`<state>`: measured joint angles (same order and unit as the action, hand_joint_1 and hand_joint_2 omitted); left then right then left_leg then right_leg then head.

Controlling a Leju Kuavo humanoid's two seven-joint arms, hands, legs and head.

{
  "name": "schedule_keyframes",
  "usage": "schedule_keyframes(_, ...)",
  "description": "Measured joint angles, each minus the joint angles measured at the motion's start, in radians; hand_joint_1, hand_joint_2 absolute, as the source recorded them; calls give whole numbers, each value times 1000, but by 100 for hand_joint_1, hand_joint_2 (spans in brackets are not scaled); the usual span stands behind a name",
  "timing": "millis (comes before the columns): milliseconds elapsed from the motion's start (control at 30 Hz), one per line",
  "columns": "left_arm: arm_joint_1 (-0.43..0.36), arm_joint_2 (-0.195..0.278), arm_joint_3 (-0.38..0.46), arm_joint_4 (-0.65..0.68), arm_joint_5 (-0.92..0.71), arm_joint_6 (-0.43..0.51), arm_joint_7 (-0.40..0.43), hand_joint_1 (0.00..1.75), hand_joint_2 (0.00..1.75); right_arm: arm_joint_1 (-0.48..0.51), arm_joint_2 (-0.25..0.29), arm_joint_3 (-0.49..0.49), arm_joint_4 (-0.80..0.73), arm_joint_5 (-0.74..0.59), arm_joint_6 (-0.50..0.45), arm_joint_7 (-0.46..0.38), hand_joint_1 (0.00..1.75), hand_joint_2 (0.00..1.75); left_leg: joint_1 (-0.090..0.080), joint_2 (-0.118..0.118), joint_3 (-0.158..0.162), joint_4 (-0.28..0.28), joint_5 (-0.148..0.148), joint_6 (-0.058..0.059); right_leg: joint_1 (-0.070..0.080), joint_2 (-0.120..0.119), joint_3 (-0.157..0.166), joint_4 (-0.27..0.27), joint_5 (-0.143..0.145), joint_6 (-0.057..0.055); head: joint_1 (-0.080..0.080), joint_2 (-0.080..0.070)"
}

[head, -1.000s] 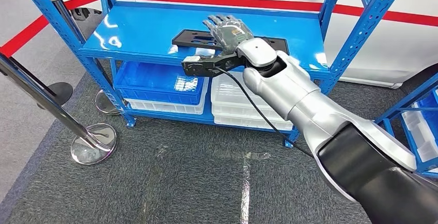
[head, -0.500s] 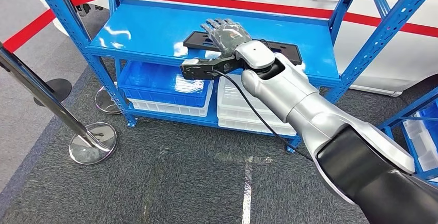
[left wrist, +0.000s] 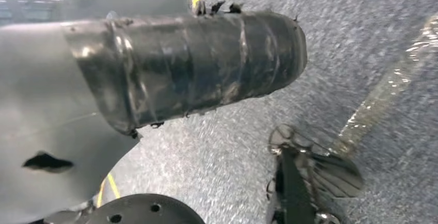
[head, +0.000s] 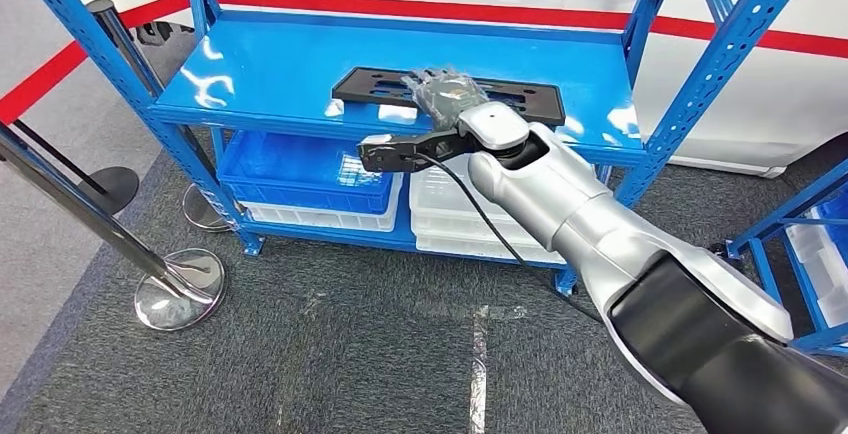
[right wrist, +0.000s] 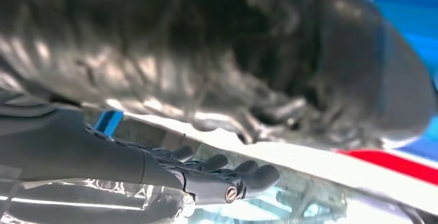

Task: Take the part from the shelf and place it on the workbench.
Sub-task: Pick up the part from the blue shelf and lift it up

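A flat black part (head: 390, 87) with several holes lies on the top board of the blue shelf (head: 270, 64). My right hand (head: 443, 94) is stretched out low over the middle of the part, palm down, fingers extended and apart; it grips nothing. In the right wrist view the dark fingers (right wrist: 227, 178) reach forward just above the glossy shelf surface, and the thumb (right wrist: 330, 59) blurs across the picture. My left hand (left wrist: 170, 69), wrapped in dark tape, hangs over the grey carpet with nothing seen in it; its fingers are hidden.
Blue and white bins (head: 310, 169) sit on the lower shelf board. A stanchion post with a chrome base (head: 180, 279) stands on the carpet at left. Blue uprights (head: 700, 64) frame the shelf, and another blue rack (head: 810, 244) stands at the right edge. A white car body is behind.
My right hand has come down closer to the black part and now covers its middle. The whole picture has shifted a little, so the camera moved.
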<state>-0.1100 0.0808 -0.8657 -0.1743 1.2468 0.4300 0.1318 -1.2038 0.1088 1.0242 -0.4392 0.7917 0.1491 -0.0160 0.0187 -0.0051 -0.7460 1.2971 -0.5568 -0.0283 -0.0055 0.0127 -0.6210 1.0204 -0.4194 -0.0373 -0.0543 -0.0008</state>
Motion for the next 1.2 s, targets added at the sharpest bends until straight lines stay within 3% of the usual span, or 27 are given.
schedule_keyframes(100,0,1,0,0,0,10,13,0,0,6,-4,0,7,0,21,17,0,0,0,0,78,-186,103,4,0,3,5,11,-14,8,0,0)
schedule_keyframes(167,-3,1,0,0,0,18,25,0,0,11,-10,0,12,-1,29,29,0,0,-5,-1,115,-260,121,14,3,3,5,15,-20,16,0,0)
schedule_keyframes(300,-4,2,-1,0,1,26,38,0,0,25,-28,0,23,-3,28,37,0,0,-4,-1,126,-274,119,37,4,1,1,26,-33,32,1,0)
schedule_keyframes(367,-3,2,-1,0,1,28,39,0,0,25,-37,0,26,-4,28,37,0,0,-2,1,132,-279,119,49,3,-2,-36,105,-76,39,2,0)
schedule_keyframes(433,-4,2,-1,0,1,30,38,0,0,31,-44,0,29,-4,28,37,0,0,-2,1,135,-278,115,57,2,-2,-108,240,-126,43,3,0)
schedule_keyframes(500,-4,2,-1,0,1,31,38,0,0,39,-50,0,32,-5,29,37,0,0,-3,0,139,-276,110,59,0,-3,-149,300,-125,44,3,0)
schedule_keyframes(567,-4,2,-1,0,2,31,38,0,0,41,-53,0,34,-5,29,37,0,0,-3,-2,145,-273,103,56,-1,-3,-118,214,-57,40,3,0)
schedule_keyframes(633,-4,2,-1,0,2,31,39,0,0,38,-55,0,35,-4,31,37,0,87,-5,-3,149,-268,94,50,0,-3,-60,85,-3,34,3,0)
schedule_keyframes(700,-5,2,-1,0,3,32,38,0,0,39,-56,0,35,-2,32,35,0,175,-8,-4,148,-268,91,39,4,-2,-31,25,5,29,2,0)
schedule_keyframes(767,-6,2,-1,0,5,32,38,0,0,41,-56,0,35,0,30,34,0,175,-8,-3,148,-267,88,28,3,-1,-25,15,4,23,2,0)
schedule_keyframes(833,-7,2,-1,0,8,32,37,0,0,40,-56,0,35,0,26,33,0,175,-7,0,132,-225,67,16,-1,-2,-16,7,4,15,0,0)
schedule_keyframes(933,-8,3,-1,0,12,32,34,0,0,40,-55,0,34,3,21,30,0,175,-6,2,47,-53,-7,5,-2,-2,-4,5,-2,4,-3,0)
schedule_keyframes(967,-8,3,-1,0,13,32,34,0,0,41,-55,0,34,5,18,28,0,175,-6,2,19,-9,-16,3,-2,-2,-2,6,-5,2,-3,0)
schedule_keyframes(1000,-7,3,-1,0,13,32,34,0,0,41,-55,0,34,6,16,27,0,175,-6,2,5,5,-7,2,-1,-2,0,8,-8,0,-3,0)
schedule_keyframes(1033,-7,3,-1,0,13,32,35,0,0,41,-55,0,34,7,13,27,0,175,-6,2,9,-18,20,3,-1,-1,2,9,-11,0,-3,0)
schedule_keyframes(1100,-7,3,-1,0,12,32,38,0,0,41,-55,0,34,10,7,26,0,175,-6,2,59,-144,95,9,-1,0,10,11,-18,3,-2,0)
schedule_keyframes(1133,-7,4,-2,0,11,32,39,0,0,41,-55,0,34,12,4,25,0,175,-9,2,87,-206,119,13,1,0,12,12,-21,5,-2,0)
schedule_keyframes(1200,-9,5,-2,0,9,32,41,0,0,41,-55,0,34,14,0,23,0,175,-14,0,115,-265,127,24,4,0,11,11,-23,12,-2,0)
